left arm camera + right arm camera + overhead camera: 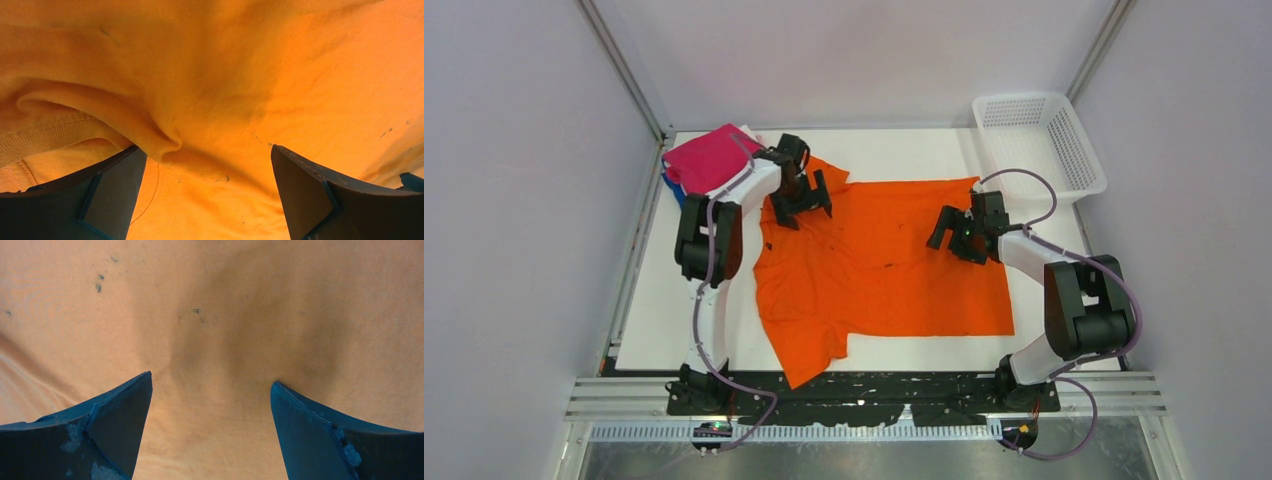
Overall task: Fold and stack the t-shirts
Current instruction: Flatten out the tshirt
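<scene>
White table (904,150): orange t-shirt (884,280) flat under L gripper (803,211) & R gripper (955,242), both wide apart.

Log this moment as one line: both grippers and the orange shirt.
orange t-shirt: spread on table | left gripper: open, above collar end | right gripper: open, above hem end | magenta t-shirt: folded, far-left corner

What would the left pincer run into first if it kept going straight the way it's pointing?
The orange t-shirt. The left pincer points straight at the cloth, open, with a raised fold just ahead of it; the exact gap is unclear.
</scene>
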You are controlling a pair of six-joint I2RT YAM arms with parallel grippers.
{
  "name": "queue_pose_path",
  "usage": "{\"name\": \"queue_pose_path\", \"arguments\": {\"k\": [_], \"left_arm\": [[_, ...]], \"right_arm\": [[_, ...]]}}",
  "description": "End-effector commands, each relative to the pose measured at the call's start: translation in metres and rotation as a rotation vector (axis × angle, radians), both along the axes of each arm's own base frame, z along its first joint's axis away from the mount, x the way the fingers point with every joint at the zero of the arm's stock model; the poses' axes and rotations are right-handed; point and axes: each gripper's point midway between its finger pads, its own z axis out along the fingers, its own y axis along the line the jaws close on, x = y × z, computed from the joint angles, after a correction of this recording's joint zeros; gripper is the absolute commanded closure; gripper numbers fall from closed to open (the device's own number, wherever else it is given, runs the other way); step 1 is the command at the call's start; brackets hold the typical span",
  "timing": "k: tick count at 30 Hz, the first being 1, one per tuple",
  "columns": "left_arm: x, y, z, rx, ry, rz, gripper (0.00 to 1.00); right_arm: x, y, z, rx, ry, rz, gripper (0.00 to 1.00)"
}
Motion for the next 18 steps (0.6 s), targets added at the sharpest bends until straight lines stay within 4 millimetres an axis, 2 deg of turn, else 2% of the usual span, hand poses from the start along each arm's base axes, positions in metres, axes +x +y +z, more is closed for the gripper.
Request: {"name": "queue_pose_path", "arguments": {"k": [1,6,10,13,14,15,18], "left_arm": [[0.016,0.008,0.002,0.017,-0.003,-0.001,0.0],[0.033,0.011,0.015,0.027,-0.02,-0.015,0.0],[0.031,0.01,0.051,0.019,-0.1,-0.046,0.0],[0.01,0.01,0.081,0.036,-0.174,-0.073,0.0],[-0.007,0.012,0.091,0.044,-0.192,-0.08,0.0],[-0.021,0.013,0.097,0.048,-0.21,-0.083,0.0],[-0.069,0.017,0.103,0.067,-0.235,-0.085,0.0]], "right_arm": [[0.007,-0.008,-0.009,-0.011,0.026,-0.023,0.04],[0.021,-0.009,-0.002,-0.012,0.001,-0.029,0.05],[0.024,-0.009,0.024,-0.007,-0.069,-0.033,0.05],[0.018,-0.014,0.052,-0.012,-0.142,-0.053,0.05],[0.016,-0.018,0.058,-0.022,-0.16,-0.068,0.05],[0.009,-0.02,0.073,-0.018,-0.202,-0.084,0.05],[-0.007,-0.035,0.081,-0.045,-0.234,-0.167,0.05]]}}
